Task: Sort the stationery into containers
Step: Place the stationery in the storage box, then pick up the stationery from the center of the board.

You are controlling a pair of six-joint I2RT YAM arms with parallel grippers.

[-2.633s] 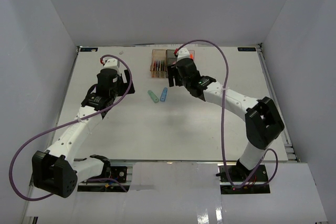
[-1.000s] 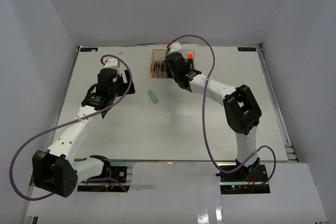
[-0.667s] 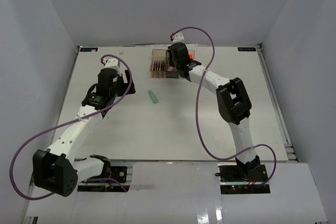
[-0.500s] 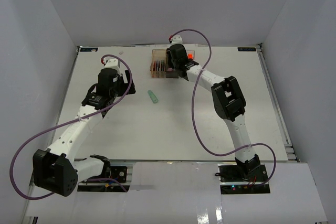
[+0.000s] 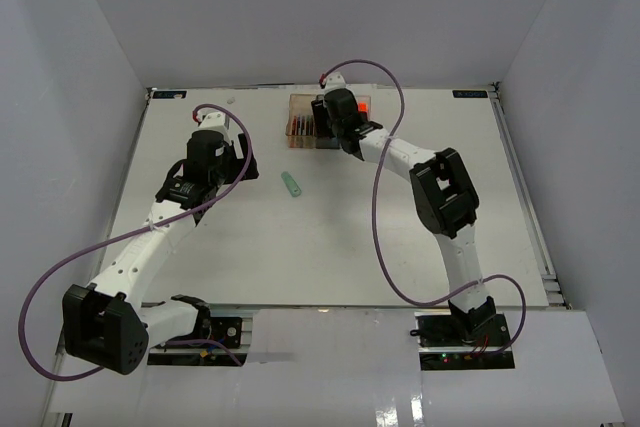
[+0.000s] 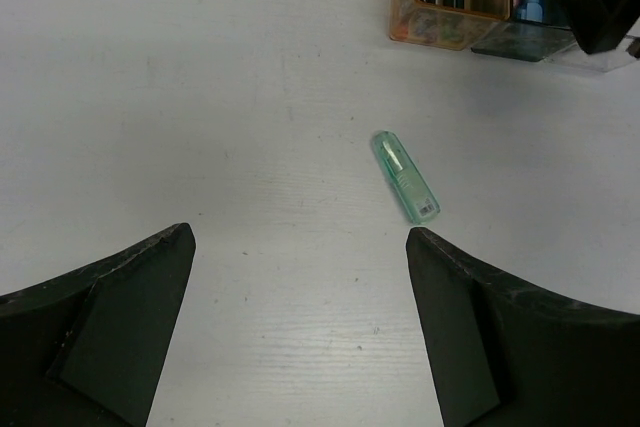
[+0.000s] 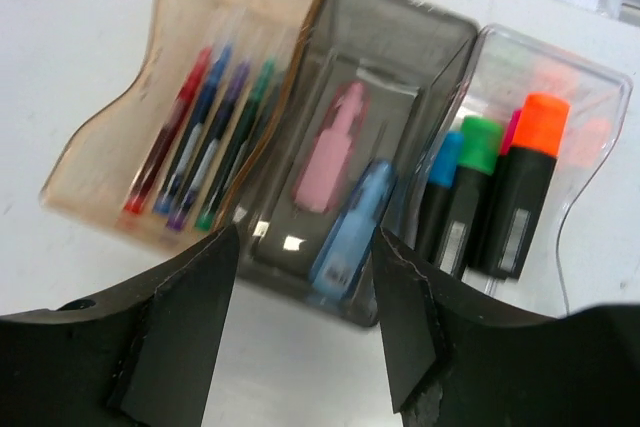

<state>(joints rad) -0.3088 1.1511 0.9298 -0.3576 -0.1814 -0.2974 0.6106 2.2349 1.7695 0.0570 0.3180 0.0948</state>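
Note:
A mint highlighter (image 5: 291, 185) lies alone on the table; it also shows in the left wrist view (image 6: 405, 176). Three joined bins stand at the back: the amber bin (image 7: 180, 57) holds several thin pens (image 7: 205, 137), the smoky grey bin (image 7: 400, 37) holds a pink highlighter (image 7: 332, 150) and a blue highlighter (image 7: 352, 227), the clear bin (image 7: 590, 107) holds black highlighters with bright caps (image 7: 520, 187). My right gripper (image 7: 305, 277) is open and empty just above the grey bin's near end. My left gripper (image 6: 300, 277) is open and empty, left of and short of the mint highlighter.
The bins (image 5: 325, 122) stand by the table's far edge, with my right arm stretched over them. White walls enclose the table on three sides.
The blue highlighter that lay next to the mint one 2.6 s ago now lies in the grey bin. My right gripper carried it there and let go. The left arm has not moved.

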